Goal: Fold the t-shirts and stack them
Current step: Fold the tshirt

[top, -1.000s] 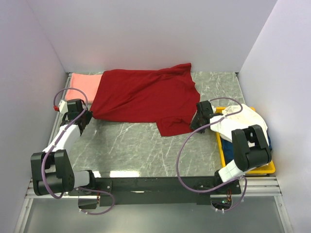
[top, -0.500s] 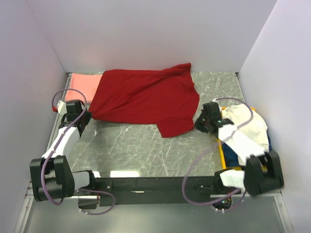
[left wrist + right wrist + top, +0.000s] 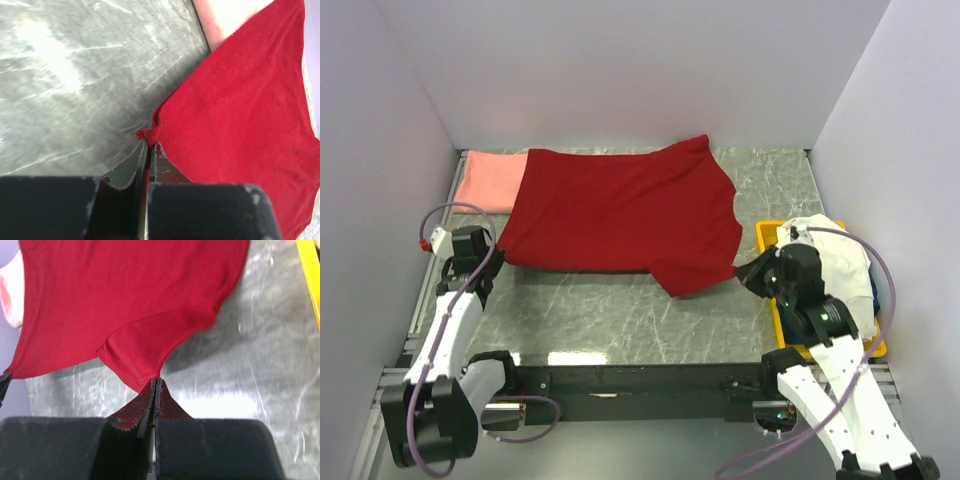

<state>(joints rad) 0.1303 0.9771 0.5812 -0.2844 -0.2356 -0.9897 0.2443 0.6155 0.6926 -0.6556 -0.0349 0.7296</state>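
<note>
The deep red t-shirt (image 3: 620,210) is stretched wide across the back half of the table, over part of the salmon pink t-shirt (image 3: 490,182) at the back left. My left gripper (image 3: 498,256) is shut on the red shirt's left corner (image 3: 150,134). My right gripper (image 3: 748,272) is shut on the tip of its right sleeve (image 3: 145,360), which is held up above the table. The cream white t-shirt (image 3: 840,255) lies bunched in the yellow tray (image 3: 768,232) at the right, behind my right arm.
The marble-pattern table (image 3: 620,310) is bare in front of the red shirt. White walls close in the back and both sides. A dark blue cloth (image 3: 873,290) shows under the white shirt in the tray.
Both grippers pulled outward and toward the near edge. The red shirt went from crumpled to stretched and flatter. My right arm rose near the tray's left edge.
</note>
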